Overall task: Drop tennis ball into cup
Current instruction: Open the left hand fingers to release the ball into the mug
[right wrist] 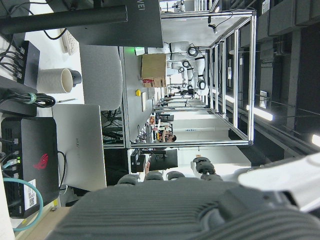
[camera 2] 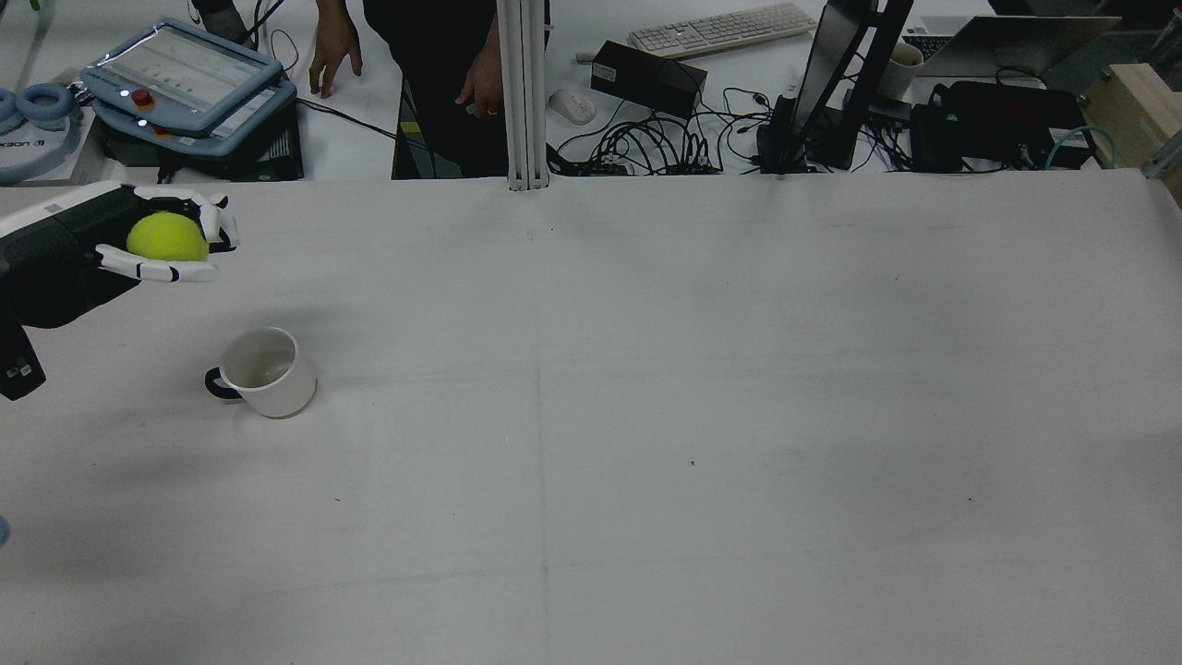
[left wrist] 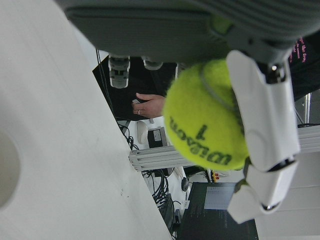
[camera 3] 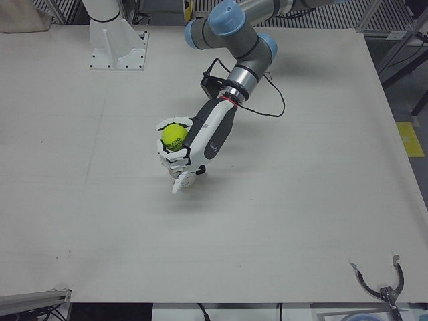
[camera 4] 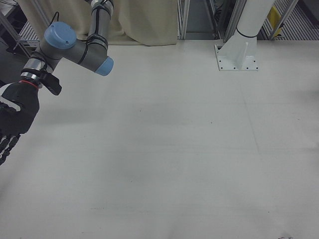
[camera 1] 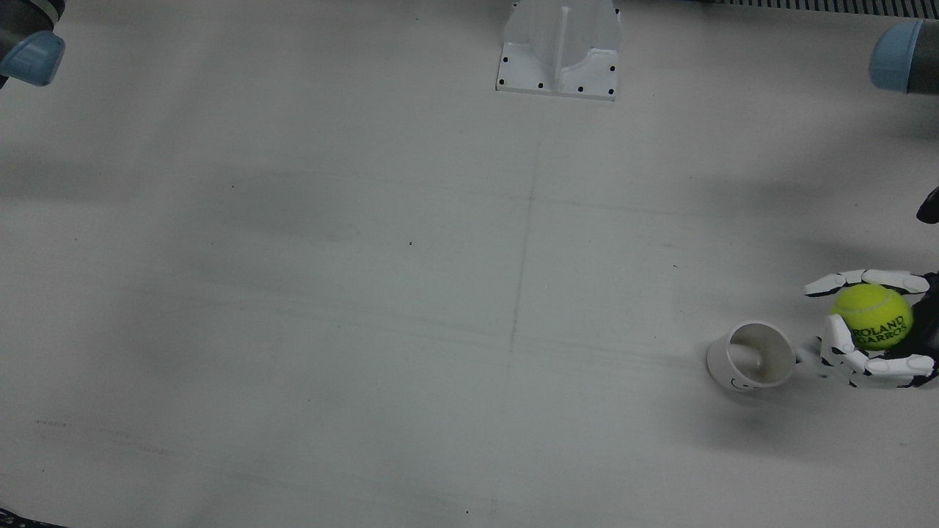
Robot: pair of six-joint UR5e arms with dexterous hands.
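Observation:
A yellow-green tennis ball (camera 1: 871,316) sits in my left hand (camera 1: 847,353), whose white fingers are shut around it. The hand hovers above the table, just beside and beyond a white cup (camera 1: 754,357) that stands upright with its mouth open and nothing inside. In the rear view the ball (camera 2: 166,238) is at the far left, above and behind the cup (camera 2: 263,371). The left hand view shows the ball (left wrist: 205,117) close up and a sliver of the cup's rim (left wrist: 5,167). My right hand (camera 4: 12,124) hangs at the right-front view's left edge, fingers spread downward, holding nothing.
A white arm pedestal (camera 1: 559,51) is bolted at the table's far middle. Beyond the table edge are a person's hands (camera 2: 334,55), a teach pendant (camera 2: 185,78), cables and a monitor stand (camera 2: 831,83). The cup's dark handle (camera 2: 217,383) points towards my left arm.

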